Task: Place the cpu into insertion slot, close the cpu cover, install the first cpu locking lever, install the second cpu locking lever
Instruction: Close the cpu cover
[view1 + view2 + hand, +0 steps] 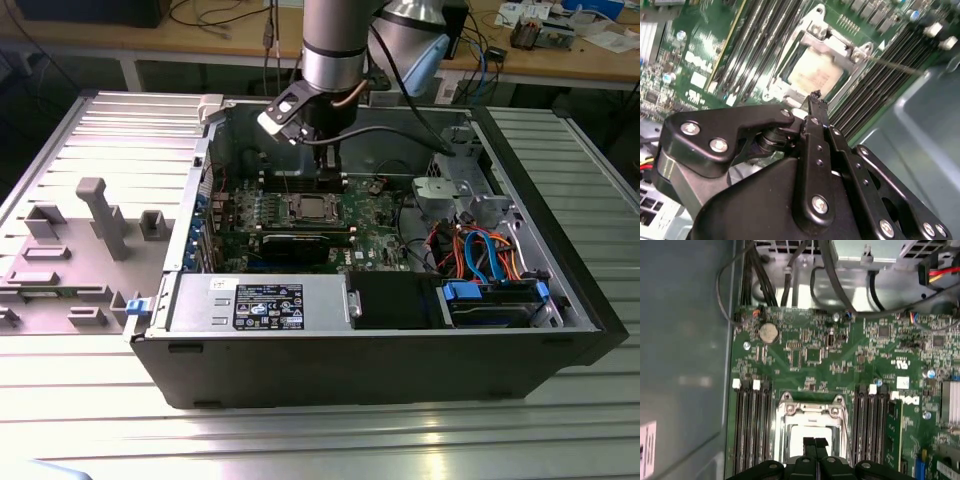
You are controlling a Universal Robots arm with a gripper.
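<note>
Ribbed table under an open case, green board inside. Hanging down into it, the arm with the gripper, jaws clenched on nothing, poised just above the slot. Laid flat over the slot, the cover; seated within its opening, the cpu, pale and glaring in both wrist views.

Inside the computer case, the insertion slot lies on the motherboard below the pincer, with memory slots flanking it.
</note>
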